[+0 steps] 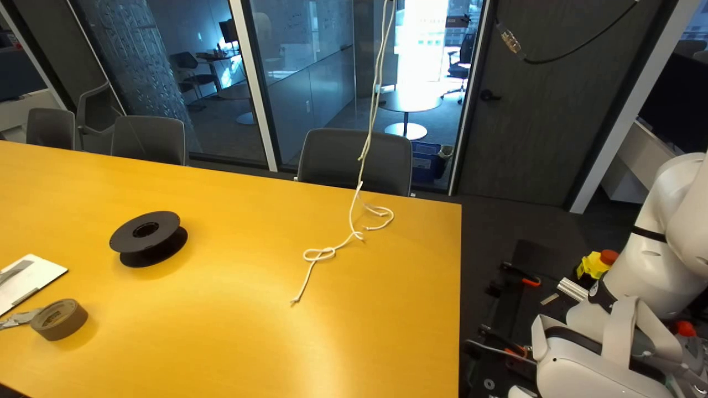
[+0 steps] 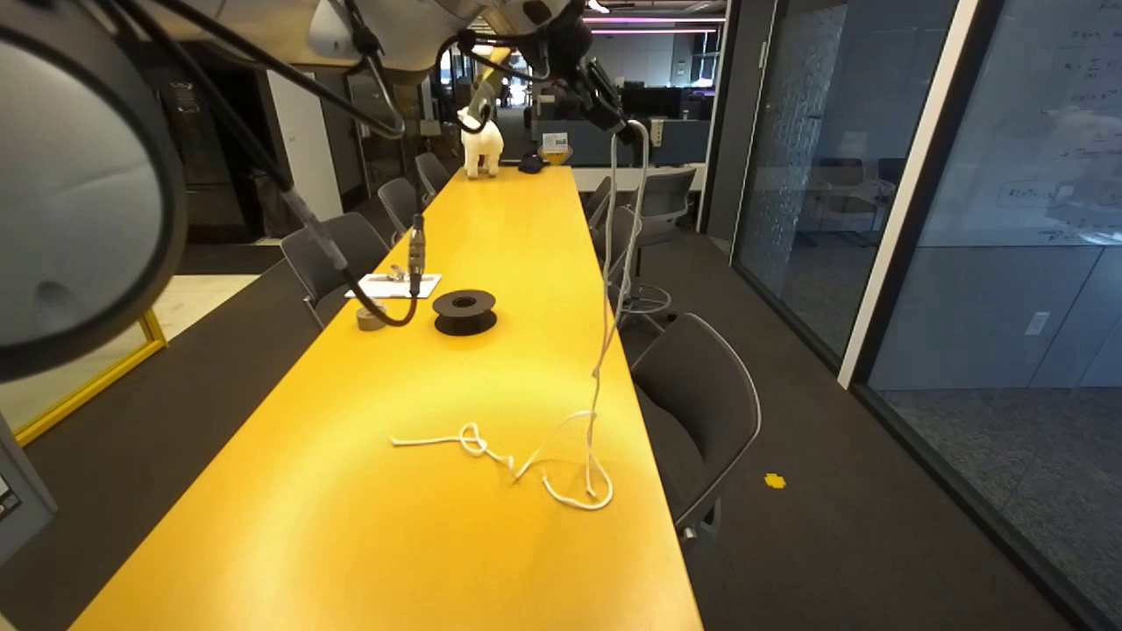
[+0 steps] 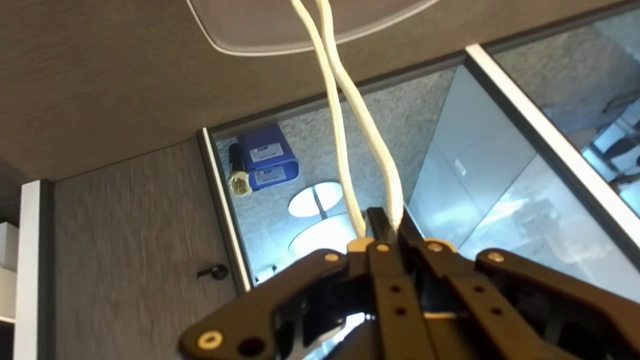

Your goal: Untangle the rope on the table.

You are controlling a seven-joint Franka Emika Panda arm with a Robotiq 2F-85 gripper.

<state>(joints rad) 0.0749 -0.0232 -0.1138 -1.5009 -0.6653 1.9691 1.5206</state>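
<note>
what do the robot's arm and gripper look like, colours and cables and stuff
The arm is white, with smooth rounded segments and a thin black band. Dark cables run beside it in an exterior view. The gripper is mostly black, built of slim bars with round brass-coloured screw heads. No lettering is readable on either.

The yellow table (image 1: 232, 348) bears looped rope ends (image 1: 327, 252), a spool (image 1: 149, 243), tape (image 1: 59, 319) and a board (image 1: 34, 275).

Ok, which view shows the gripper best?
Wrist view: the gripper is close up, shut on the rope. In an exterior view the gripper looks small; in an exterior view the rope runs off the top, the gripper barely in frame, if at all.
</note>
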